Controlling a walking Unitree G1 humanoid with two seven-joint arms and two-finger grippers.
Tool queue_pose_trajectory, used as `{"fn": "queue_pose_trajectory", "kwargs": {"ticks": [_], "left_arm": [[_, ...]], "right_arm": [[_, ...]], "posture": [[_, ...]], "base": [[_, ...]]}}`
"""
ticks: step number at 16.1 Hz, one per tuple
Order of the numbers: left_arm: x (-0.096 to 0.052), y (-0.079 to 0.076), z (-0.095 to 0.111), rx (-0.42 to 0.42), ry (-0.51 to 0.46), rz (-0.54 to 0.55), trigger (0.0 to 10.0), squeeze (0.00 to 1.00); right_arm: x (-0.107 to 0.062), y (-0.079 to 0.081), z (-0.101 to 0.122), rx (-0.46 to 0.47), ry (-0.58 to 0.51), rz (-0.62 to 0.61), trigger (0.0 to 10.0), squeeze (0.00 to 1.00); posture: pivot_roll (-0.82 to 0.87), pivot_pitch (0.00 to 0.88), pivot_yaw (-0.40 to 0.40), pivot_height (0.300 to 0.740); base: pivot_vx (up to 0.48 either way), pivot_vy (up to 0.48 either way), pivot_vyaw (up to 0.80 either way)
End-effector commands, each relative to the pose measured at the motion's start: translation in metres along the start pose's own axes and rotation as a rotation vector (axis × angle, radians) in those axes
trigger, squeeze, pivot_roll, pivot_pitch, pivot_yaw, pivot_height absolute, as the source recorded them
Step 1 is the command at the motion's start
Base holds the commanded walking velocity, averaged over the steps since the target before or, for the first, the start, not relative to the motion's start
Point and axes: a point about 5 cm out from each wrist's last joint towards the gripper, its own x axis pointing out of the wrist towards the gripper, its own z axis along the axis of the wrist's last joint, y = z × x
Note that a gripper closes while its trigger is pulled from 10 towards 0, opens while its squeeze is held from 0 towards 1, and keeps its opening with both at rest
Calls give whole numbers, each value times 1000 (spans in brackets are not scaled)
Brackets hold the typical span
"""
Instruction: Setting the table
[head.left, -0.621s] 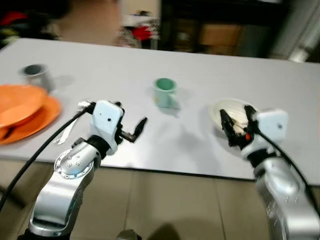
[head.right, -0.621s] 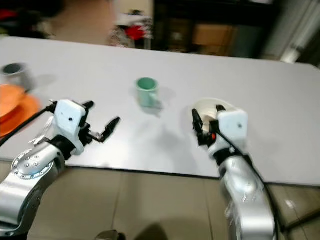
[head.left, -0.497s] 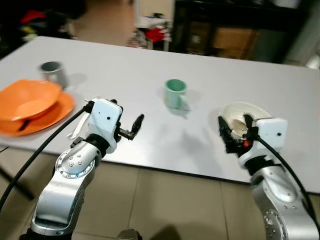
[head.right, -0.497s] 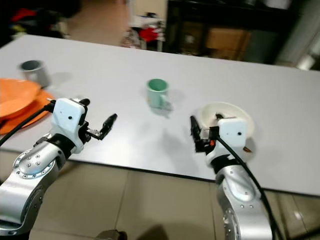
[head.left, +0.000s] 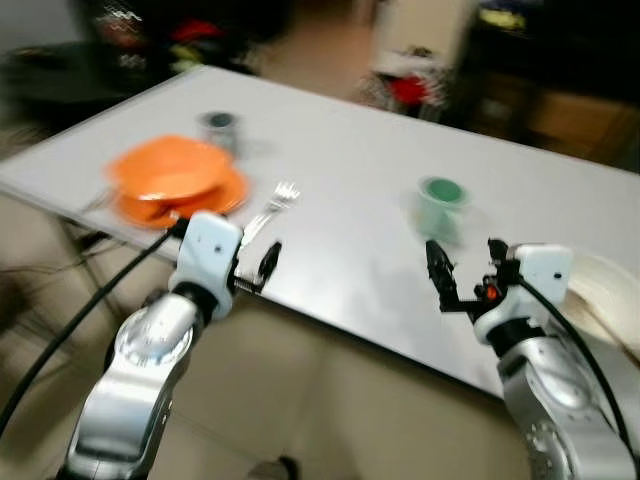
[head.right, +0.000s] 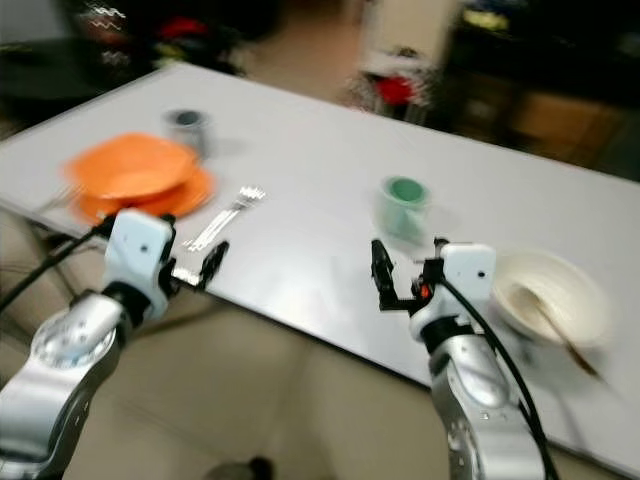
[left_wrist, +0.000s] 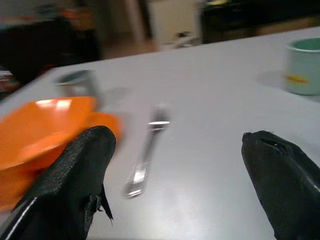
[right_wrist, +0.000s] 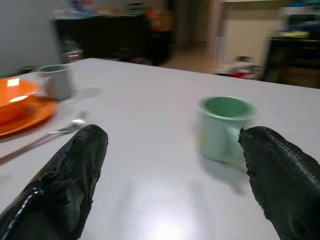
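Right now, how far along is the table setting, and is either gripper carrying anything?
On the white table: orange bowl on orange plate, grey cup, silver fork, green mug, white bowl holding a utensil. Left gripper and right gripper are open, carrying nothing. Probably left: arranging these into place settings.

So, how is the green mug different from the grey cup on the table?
The green mug is pale green with a side handle, while the grey cup is grey, and no handle can be made out. The green mug stands alone near the table's middle; the grey cup stands just behind the orange dishes. Both are upright and open at the top.
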Motion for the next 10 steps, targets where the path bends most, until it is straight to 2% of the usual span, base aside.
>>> {"fn": "queue_pose_trajectory", "kwargs": {"ticks": [1, 6, 8, 10], "left_arm": [[0, 0, 1, 11, -6, 2, 10000, 0], [3, 2, 4, 2, -13, 14, 10000, 0], [2, 1, 2, -11, -4, -2, 10000, 0], [-1, 4, -2, -13, 9, 27, 10000, 0]], "right_arm": [[1, 1, -2, 8, 13, 4, 10000, 1000], [5, 1, -3, 57, 6, -12, 10000, 1000], [4, 3, -3, 75, 4, -6, 10000, 1000], [2, 1, -7, 83, 17, -27, 10000, 1000]], "posture": [[37, 0, -18, 740], [42, 0, -14, 740], [37, 0, -6, 740], [43, 0, -12, 740]], "base": [[0, 0, 800], [0, 0, 800], [0, 0, 800], [0, 0, 800]]}}
